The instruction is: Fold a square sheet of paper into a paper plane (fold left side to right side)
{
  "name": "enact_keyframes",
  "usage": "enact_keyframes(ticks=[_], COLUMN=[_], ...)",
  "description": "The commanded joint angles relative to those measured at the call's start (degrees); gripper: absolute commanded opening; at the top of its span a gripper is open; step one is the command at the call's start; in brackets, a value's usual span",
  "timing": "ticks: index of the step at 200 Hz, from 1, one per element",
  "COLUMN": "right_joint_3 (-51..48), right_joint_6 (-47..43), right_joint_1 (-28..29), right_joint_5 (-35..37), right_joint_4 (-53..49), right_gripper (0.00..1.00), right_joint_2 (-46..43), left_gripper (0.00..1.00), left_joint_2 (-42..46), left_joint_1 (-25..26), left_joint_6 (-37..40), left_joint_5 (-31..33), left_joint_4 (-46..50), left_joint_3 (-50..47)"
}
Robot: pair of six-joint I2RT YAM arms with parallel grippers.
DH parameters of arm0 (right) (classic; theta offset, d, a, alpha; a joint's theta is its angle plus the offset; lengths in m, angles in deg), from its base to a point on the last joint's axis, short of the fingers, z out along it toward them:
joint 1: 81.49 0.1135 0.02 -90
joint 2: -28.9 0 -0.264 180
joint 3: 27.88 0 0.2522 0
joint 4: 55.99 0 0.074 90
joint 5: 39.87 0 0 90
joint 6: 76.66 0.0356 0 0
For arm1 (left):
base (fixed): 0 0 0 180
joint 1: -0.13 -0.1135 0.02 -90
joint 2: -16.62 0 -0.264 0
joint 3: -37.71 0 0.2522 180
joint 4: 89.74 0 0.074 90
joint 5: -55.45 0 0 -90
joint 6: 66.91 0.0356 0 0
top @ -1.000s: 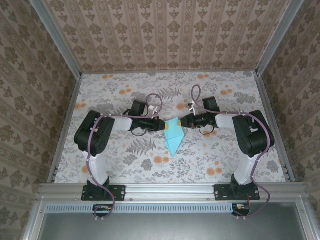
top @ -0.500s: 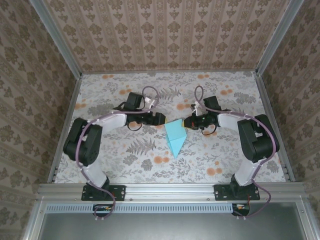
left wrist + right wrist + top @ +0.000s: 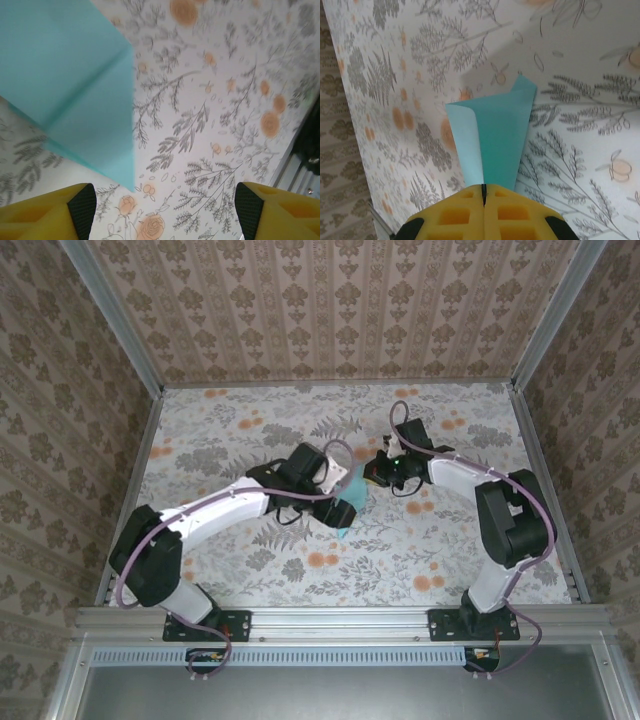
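The light-turquoise square sheet of paper lies folded into a pointed, kite-like shape at the table's middle. My right gripper is shut on its right edge. In the right wrist view the yellow fingers press together on the paper, and one flap curls up on the left. My left gripper hovers over the paper's near part and hides it. In the left wrist view the left gripper stands open with nothing between its fingers, and the paper sits at the upper left.
The floral tablecloth covers the whole table. Metal rails and patterned walls close it in on the left, right and far sides. Both arm bases stand at the near edge.
My left gripper has opened, let go of the paper and swung right and nearer, over the paper. My right gripper has closed on the paper and shifted slightly away.
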State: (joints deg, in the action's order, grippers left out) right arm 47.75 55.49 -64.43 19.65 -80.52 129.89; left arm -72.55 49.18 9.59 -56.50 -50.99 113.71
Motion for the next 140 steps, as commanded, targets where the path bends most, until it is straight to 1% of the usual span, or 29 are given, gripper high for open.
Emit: enact_keyframes(ticks=[1, 23, 53, 98, 121, 140], right_joint_3=[2.83, 4.2, 4.58, 4.84, 5.02, 5.19], right_joint_6=[3.66, 3.89, 4.3, 4.52, 4.34, 4.4], right_joint_1=[0.51, 0.89, 1.32, 1.73, 1.84, 2.01], right_joint_5=[3.05, 3.32, 3.4, 3.45, 3.4, 3.19], right_joint_4=[-2.89, -3.78, -3.85, -4.04, -4.39, -4.42], right_gripper=[0.0, 0.0, 0.0, 0.0, 0.0, 0.0], right_joint_2=[2.59, 3.74, 4.48, 5.09, 5.52, 5.74], left_gripper=[0.77, 0.77, 0.77, 0.74, 0.73, 0.69], left_joint_2=[-3.25, -6.62, -11.41, -16.83, -18.25, -18.8], left_joint_1=[1.98, 3.39, 4.74, 6.39, 6.46, 6.42], left_joint_6=[-1.77, -2.56, -2.18, -1.53, -1.69, -1.97], left_joint_5=[6.29, 8.96, 14.63, 20.7, 21.22, 20.98], left_joint_4=[2.91, 3.4, 5.65, 8.6, 8.48, 8.13], left_joint_3=[2.13, 4.1, 7.68, 11.92, 12.56, 12.64])
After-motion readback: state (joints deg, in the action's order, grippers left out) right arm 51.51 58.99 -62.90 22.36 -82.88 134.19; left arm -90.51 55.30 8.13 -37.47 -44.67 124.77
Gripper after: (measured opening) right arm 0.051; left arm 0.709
